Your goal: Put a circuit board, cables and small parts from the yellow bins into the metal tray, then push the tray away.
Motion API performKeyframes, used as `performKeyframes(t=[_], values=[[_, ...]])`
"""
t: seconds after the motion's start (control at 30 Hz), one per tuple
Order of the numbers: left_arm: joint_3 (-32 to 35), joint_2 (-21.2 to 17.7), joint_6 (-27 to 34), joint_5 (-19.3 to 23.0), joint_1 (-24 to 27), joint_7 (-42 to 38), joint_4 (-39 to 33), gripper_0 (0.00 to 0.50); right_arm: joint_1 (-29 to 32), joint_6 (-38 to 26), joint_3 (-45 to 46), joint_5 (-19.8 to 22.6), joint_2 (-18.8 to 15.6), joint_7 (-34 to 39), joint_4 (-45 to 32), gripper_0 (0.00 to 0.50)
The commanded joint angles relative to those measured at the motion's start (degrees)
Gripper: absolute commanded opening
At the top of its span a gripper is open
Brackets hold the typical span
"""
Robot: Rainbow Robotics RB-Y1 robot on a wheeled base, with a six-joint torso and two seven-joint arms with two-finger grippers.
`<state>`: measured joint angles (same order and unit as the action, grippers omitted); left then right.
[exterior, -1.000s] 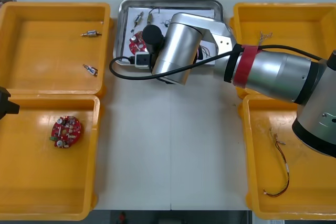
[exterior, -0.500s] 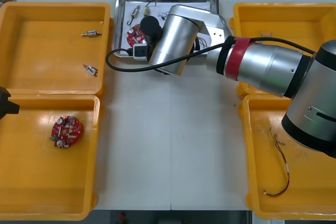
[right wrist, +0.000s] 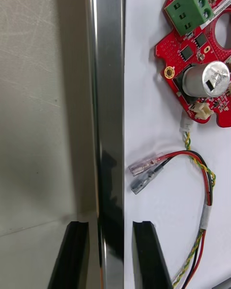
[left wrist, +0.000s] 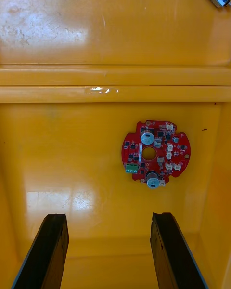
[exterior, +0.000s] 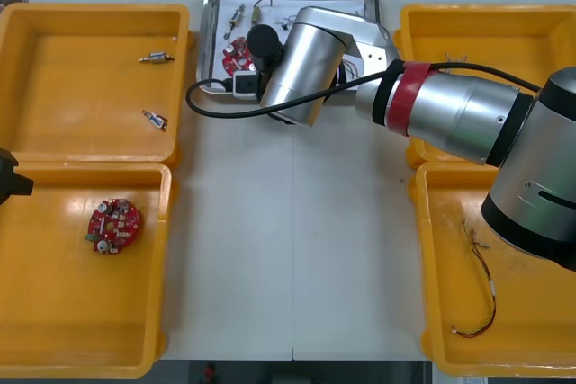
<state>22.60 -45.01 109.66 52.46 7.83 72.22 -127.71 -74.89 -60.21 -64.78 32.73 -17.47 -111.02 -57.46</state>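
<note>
Pale table (exterior: pixel 288 249): right end effector (right wrist: pixel 109 226) has let go of mirror-smooth tray (right wrist: pixel 108 101) (straight rim).

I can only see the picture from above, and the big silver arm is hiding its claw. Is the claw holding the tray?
Observer: No. The right claw is opening around the tray rim, one side inside the tray, the other outside over the table.
Operator: What's next to it in there?
Observer: A red and yellow cable lies on the white floor, running up to the edge of the circuit board.
Operator: And the other claw?
Observer: The left claw is open, looking down into a yellow bin with the second circuit board beyond its tips.
</note>
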Motion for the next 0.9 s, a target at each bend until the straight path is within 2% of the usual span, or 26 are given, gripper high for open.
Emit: performKeyframes(t=[0.03, 0.2, 0.47, 0.73, 0.9], values=[[0.9, -2.6, 0.3, 0.1, -1.2, -0.1, -1.8, 0.5, -3.5, -1.7, 2.6, 0.3, 1.0, -1.7, -1.1, 0.495], [0.9, -2.6, 0.3, 0.1, -1.2, -0.1, -1.8, 0.5, -3.0, -6.1, 5.5, 1.6, 1.0, -1.7, -3.4, 0.5], [0.9, -2.6, 0.3, 0.1, -1.2, -0.1, -1.8, 0.5, 4.1, -18.9, 15.7, 0.4, 1.0, -1.8, -15.1, 0.5], [0.9, -2.6, 0.3, 0.1, -1.2, -0.1, -1.8, 0.5, 13.2, -38.6, 26.1, -3.9, 1.0, -0.7, -33.3, 0.5], [0.9, -2.6, 0.3, 0.1, -1.2, -0.1, -1.8, 0.5, 17.7, -49.8, 32.1, -5.0, 0.9, 0.3, -42.7, 0.5]])
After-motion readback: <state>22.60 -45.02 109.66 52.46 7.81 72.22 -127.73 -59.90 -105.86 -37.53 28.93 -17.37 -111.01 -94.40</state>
